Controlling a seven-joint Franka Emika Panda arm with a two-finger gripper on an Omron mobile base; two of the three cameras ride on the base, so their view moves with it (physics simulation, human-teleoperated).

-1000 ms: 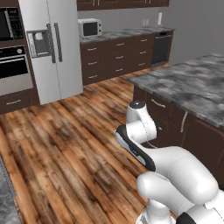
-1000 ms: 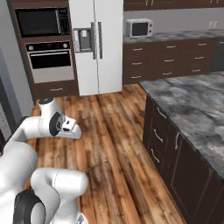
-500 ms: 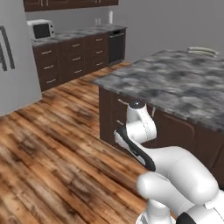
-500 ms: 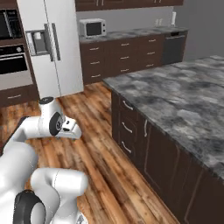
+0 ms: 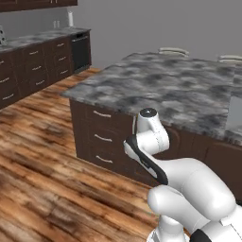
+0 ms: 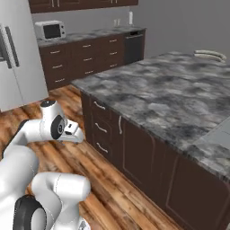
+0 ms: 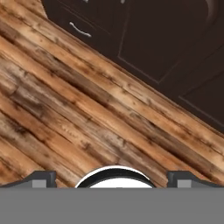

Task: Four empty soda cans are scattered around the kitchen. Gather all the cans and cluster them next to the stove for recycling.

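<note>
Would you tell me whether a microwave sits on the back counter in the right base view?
Yes, a white microwave stands on the back counter beside the refrigerator.

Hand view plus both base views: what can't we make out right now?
- Gripper: open, fingertips cut by the hand view's bottom edge.
- Island counter: right end cut by the right base view's edge.
- Microwave: too small for detail.
- Island drawers: partly behind the arm, left base view.

The white arm (image 5: 156,156) is folded low; the gripper (image 7: 112,180) points down, fingers (image 7: 41,179) spread wide and empty.
</note>
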